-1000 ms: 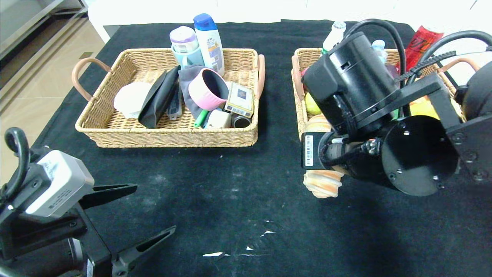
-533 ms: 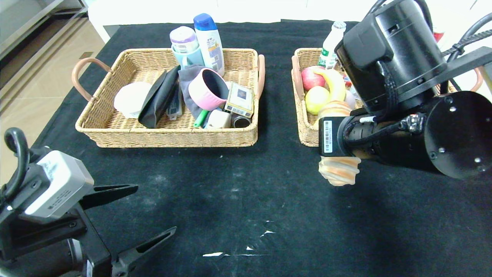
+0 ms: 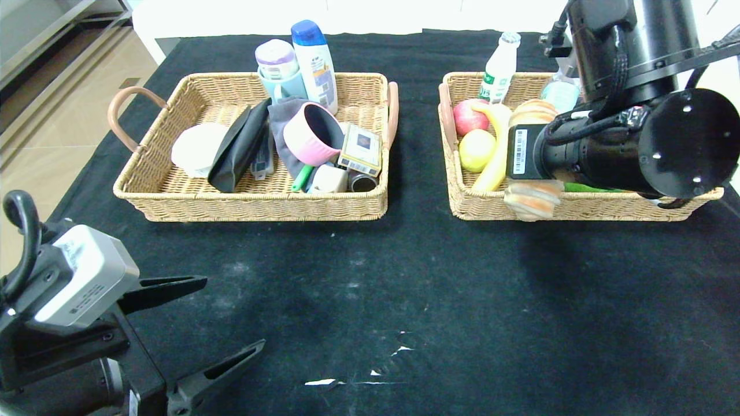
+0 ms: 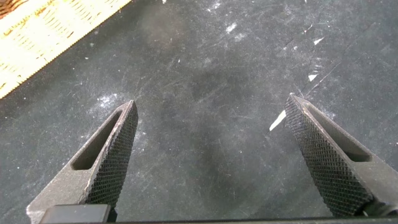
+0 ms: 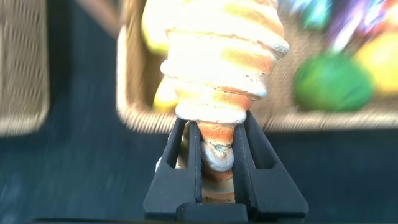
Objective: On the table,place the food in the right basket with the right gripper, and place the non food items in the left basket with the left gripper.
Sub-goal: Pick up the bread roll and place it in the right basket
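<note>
Black cloth covers the table (image 3: 370,277), and two wicker baskets stand at its far side. Nothing loose is left on the cloth between them. The right gripper (image 5: 214,146) is closed on the middle of the striped bread roll (image 3: 532,199) and holds it at the near wall of the right basket (image 3: 578,205), where the roll appears to hang just over or against the rim; I cannot tell if it is already clear of it. The banana (image 3: 498,144) and other fruits lie inside, close to that corner.

The grip takes only the middle, so both ends hang free. I think the roll can swing or slip out if the arm moves fast. If the jaws let go too soon, it may hit the rim and fall back on the cloth. If it goes too low, it may press on the banana.

The left gripper (image 4: 211,155) rests wide apart and empty, low over the near left of the table.
</note>
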{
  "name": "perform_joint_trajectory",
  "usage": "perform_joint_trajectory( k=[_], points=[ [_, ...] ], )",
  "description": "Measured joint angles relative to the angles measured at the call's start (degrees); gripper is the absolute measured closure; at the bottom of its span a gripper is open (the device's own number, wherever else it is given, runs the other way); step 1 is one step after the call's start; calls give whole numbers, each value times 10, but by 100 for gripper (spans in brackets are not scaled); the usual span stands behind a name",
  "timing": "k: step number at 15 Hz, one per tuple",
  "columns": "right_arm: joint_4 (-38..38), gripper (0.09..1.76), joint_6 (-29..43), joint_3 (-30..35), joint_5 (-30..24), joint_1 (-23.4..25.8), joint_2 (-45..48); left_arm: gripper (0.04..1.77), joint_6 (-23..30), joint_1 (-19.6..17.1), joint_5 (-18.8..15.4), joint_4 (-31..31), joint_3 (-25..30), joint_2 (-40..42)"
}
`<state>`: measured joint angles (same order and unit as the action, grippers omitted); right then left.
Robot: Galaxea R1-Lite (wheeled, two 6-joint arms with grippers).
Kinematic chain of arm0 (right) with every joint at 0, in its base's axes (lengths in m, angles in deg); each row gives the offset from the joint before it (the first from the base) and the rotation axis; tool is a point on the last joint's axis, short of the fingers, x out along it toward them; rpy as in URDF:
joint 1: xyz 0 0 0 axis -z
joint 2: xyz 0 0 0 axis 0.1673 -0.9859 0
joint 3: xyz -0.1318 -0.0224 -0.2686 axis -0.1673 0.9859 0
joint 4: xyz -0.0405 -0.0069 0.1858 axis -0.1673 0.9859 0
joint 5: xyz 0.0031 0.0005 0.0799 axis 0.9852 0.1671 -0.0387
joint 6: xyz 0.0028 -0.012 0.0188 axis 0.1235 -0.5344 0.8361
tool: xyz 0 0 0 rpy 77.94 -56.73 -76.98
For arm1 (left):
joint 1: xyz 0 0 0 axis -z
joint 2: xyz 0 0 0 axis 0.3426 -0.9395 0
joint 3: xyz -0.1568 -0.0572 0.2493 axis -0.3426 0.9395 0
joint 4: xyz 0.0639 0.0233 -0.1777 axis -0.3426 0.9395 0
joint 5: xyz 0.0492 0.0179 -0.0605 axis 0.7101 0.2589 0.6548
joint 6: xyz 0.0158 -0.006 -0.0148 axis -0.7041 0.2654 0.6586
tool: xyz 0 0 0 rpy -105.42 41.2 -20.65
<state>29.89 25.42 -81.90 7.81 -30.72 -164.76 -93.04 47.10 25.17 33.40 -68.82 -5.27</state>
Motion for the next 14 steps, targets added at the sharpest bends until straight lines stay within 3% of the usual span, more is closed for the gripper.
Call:
perform_joint_trajectory(
  k=[9, 14],
  points=[
    [-119, 146, -30, 8, -2, 107, -15, 9, 1, 0, 0, 0, -1, 5],
    [-223, 147, -56, 11, -2, 153, -40, 9, 0, 0, 0, 0, -1, 5]
  ],
)
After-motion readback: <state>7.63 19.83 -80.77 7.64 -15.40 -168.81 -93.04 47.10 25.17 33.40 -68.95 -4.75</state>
